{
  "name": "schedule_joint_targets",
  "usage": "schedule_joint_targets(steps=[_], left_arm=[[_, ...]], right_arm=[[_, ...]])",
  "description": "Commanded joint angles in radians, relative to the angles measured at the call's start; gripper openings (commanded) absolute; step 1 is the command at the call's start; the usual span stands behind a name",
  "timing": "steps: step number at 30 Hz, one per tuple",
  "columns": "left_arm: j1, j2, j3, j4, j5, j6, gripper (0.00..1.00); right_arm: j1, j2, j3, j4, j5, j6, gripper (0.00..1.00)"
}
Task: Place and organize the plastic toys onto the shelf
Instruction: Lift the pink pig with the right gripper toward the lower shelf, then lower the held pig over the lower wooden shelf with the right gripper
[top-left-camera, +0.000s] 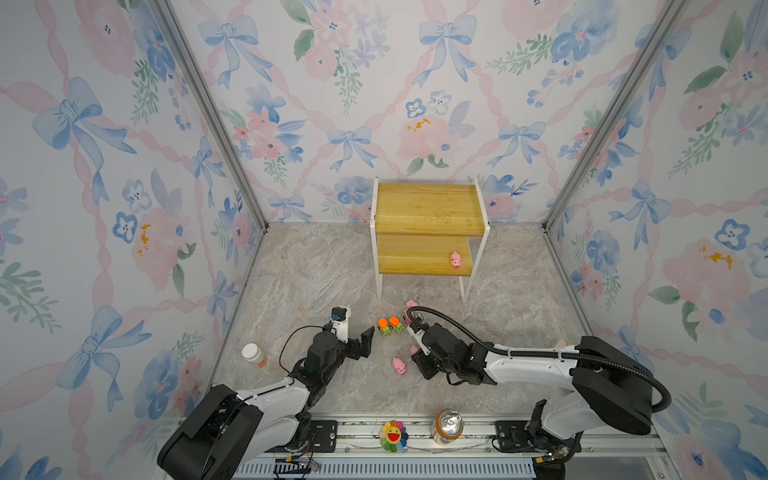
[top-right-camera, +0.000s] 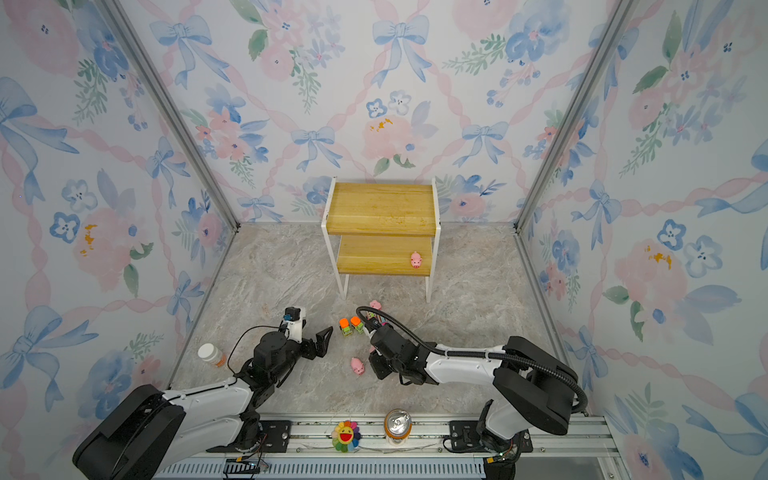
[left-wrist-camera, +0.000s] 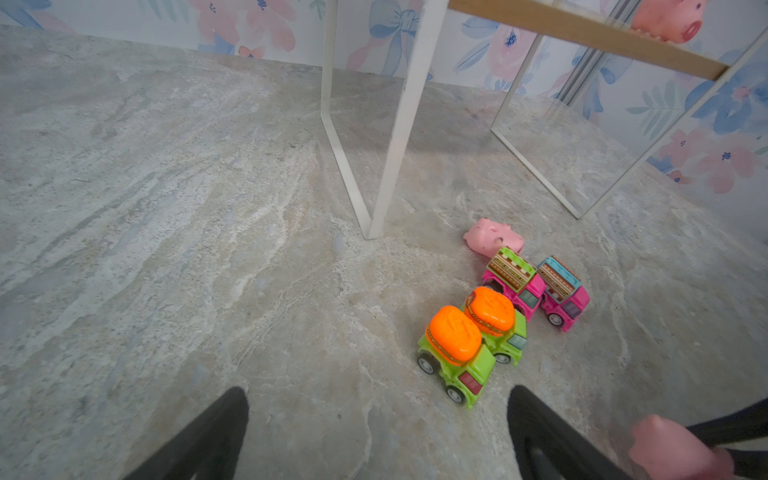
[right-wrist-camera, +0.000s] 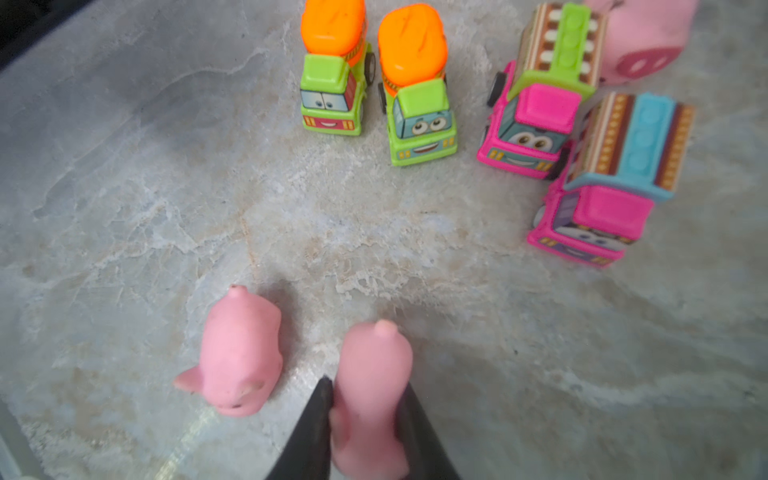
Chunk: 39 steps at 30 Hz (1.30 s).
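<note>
Pig (right-wrist-camera: 370, 386) in right jaws (second pig (right-wrist-camera: 239, 361) beside), trucks (right-wrist-camera: 419, 112)

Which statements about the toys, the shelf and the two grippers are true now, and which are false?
1. A pig is on the lower board of the shelf. True.
2. The right gripper is closed on a second pig. True.
3. The left gripper holds a green truck. False: it is open and empty; both green trucks stand on the table.
4. A pink truck stands on the top board. False: both pink trucks are on the table; the top board is bare.
</note>
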Motion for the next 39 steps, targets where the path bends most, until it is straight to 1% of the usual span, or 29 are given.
schedule_joint_targets(steps=[1, 5, 11, 16, 19, 21, 25, 28, 34, 39], left_arm=[[-0.005, 0.007, -0.001, -0.006, -0.001, -0.006, 0.98], [-0.004, 0.005, -0.002, -0.006, 0.001, -0.006, 0.98], [-0.004, 0.004, 0.0, -0.007, 0.003, -0.008, 0.98], [-0.004, 0.004, 0.002, -0.006, 0.014, -0.012, 0.98], [-0.004, 0.003, 0.002, -0.007, 0.016, -0.013, 0.98], [-0.005, 0.001, 0.002, -0.006, 0.019, -0.018, 0.98], [-0.006, 0.002, 0.001, -0.006, 0.024, -0.018, 0.98], [-0.006, 0.002, 0.001, -0.005, 0.024, -0.02, 0.98], [-0.006, 0.014, 0.005, -0.006, 0.021, -0.02, 0.98], [-0.006, 0.027, 0.008, -0.006, 0.026, -0.02, 0.98]], right_arm=[[0.004, -0.047, -0.015, 0.016, 0.006, 0.006, 0.26], [0.004, -0.096, 0.004, 0.005, 0.017, 0.005, 0.26], [-0.008, -0.182, 0.111, -0.064, 0.132, -0.052, 0.26], [-0.09, -0.218, 0.201, -0.088, 0.187, -0.092, 0.27], [-0.154, -0.234, 0.23, -0.079, 0.218, -0.089, 0.26], [-0.198, -0.242, 0.244, -0.072, 0.219, -0.083, 0.26], [-0.266, -0.234, 0.286, -0.072, 0.226, -0.08, 0.27], [-0.289, -0.207, 0.332, -0.09, 0.233, -0.087, 0.27], [-0.295, -0.139, 0.413, -0.11, 0.274, -0.095, 0.27], [-0.294, -0.104, 0.428, -0.078, 0.329, -0.083, 0.27]])
